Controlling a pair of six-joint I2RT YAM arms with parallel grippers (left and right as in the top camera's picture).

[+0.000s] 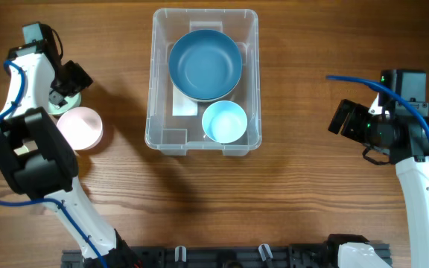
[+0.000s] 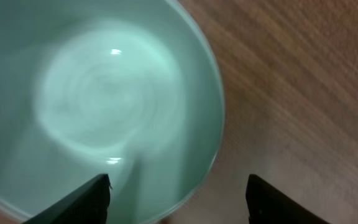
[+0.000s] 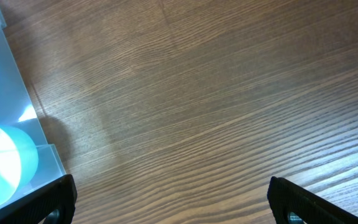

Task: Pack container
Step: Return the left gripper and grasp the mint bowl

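At nine o'clock, the green bowl (image 2: pixel 104 93) is straddled at its rim by the opened left gripper (image 2: pixel 179 186); it should be pinched squarely before being carried to the container (image 1: pixel 152 89) at twelve. The right gripper (image 3: pixel 171 186) is spread and empty.

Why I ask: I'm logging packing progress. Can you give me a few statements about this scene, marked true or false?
1. The dark blue bowl lies inside the clear container. True.
2. The pink bowl is packed too. False: it stands on the table, left of the container.
3. The right gripper holds a bowl. False: it is open over bare wood.
4. The left gripper is open, one finger over the mint-green bowl, the other over the table. True.
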